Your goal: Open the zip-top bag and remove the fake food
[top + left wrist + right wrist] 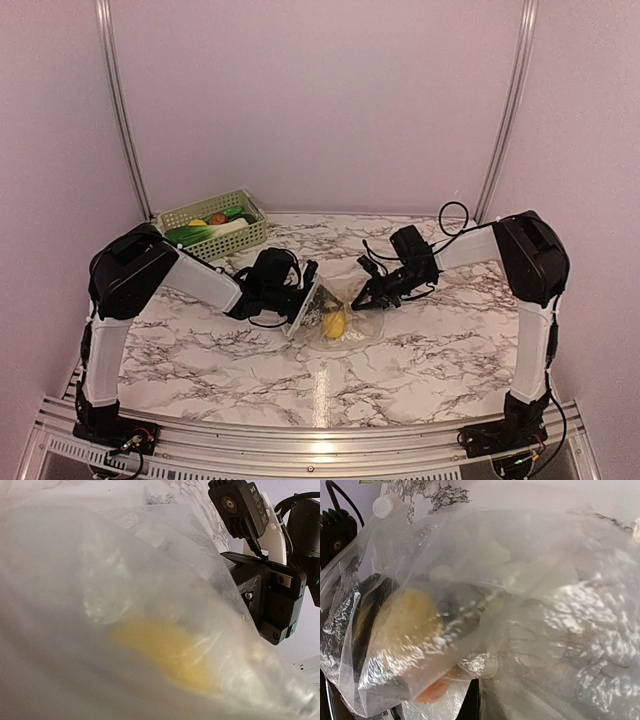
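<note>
The zip-top bag (338, 312), clear and crumpled, hangs between my two grippers just above the marble table's middle. A yellow piece of fake food (334, 322) sits inside it. My left gripper (306, 292) grips the yellow piece inside the bag and my right gripper (366, 297) grips the bag's right edge. In the left wrist view the bag (125, 590) fills the frame and hides my fingers, with the yellow piece (170, 652) a blur behind the plastic. In the right wrist view the bag (545, 610) leaves one of my black fingertips in sight. It shows the yellow piece (405, 625) inside.
A light green lattice basket (213, 225) stands at the back left with green, red and yellow toy food in it. The right gripper's black body (270, 600) is close behind the bag in the left wrist view. The marble table (200, 350) ends at a metal rail in front.
</note>
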`<state>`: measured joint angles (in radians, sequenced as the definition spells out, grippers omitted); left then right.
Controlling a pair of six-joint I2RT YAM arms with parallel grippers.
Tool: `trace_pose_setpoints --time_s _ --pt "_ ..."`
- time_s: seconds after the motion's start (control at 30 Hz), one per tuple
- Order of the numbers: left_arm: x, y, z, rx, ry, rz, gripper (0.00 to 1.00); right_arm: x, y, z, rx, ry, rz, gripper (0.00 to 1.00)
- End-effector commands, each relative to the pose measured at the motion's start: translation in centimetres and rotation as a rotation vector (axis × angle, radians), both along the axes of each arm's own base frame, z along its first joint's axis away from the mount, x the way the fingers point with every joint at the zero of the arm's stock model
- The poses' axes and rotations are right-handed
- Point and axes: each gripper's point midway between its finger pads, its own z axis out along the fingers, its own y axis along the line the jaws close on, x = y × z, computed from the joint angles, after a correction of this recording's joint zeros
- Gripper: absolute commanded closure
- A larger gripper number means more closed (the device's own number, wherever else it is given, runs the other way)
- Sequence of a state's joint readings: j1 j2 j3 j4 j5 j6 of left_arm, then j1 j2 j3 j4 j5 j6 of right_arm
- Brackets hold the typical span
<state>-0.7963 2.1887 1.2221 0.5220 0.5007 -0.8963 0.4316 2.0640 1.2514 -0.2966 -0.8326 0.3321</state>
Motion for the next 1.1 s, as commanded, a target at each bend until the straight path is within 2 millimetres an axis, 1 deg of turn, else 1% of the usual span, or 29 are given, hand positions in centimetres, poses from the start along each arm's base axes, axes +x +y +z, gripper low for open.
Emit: trace_pose_setpoints --time_s 0.0,0.13,0.17,0.2,0.3,0.37,0.5,0.57,0.67,0.83,0.93,1.07 --pt "0.9 4.1 1.8 0.04 -0.055 0.073 0.53 1.9 -2.7 1.5 0.01 -0.044 -0.084 1.0" --pt "1.3 8.0 2.7 0.075 -0.081 0.133 0.54 2.4 -5.5 1.8 -0.005 -0.061 -0.141 1.0" --pt "1.5 8.8 3.2 0.075 -0.091 0.147 0.54 2.4 -6.0 1.7 -0.009 -0.061 -0.149 1.0" --pt "1.5 9.7 3.2 0.082 -0.09 0.157 0.54 2.5 -6.5 1.6 -0.013 -0.061 -0.154 1.0" --pt "2.4 11.9 4.1 0.085 -0.102 0.201 0.54 2.4 -7.2 1.4 -0.026 -0.064 -0.157 1.0" --pt "2.9 12.9 4.5 0.089 -0.107 0.219 0.54 2.4 -7.5 1.4 -0.028 -0.066 -0.159 1.0" --pt "3.9 14.1 5.1 0.104 -0.12 0.226 0.54 2.4 -7.7 1.3 -0.033 -0.071 -0.154 1.0" --pt "4.7 14.8 6.1 0.099 -0.142 0.241 0.55 2.5 -7.9 1.1 -0.047 -0.074 -0.153 1.0" --pt "7.0 17.1 8.6 0.102 -0.191 0.305 0.55 2.5 -8.1 1.2 -0.055 -0.082 -0.147 1.0" --pt "12.4 22.1 12.8 0.124 -0.263 0.455 0.55 2.4 -8.1 1.6 -0.056 -0.099 -0.129 1.0" --pt "15.4 25.2 14.3 0.15 -0.288 0.538 0.53 2.4 -8.1 1.7 -0.059 -0.104 -0.121 1.0" --pt "18.8 29.5 15.1 0.186 -0.307 0.658 0.52 2.5 -8.2 2.0 -0.065 -0.115 -0.114 1.0"
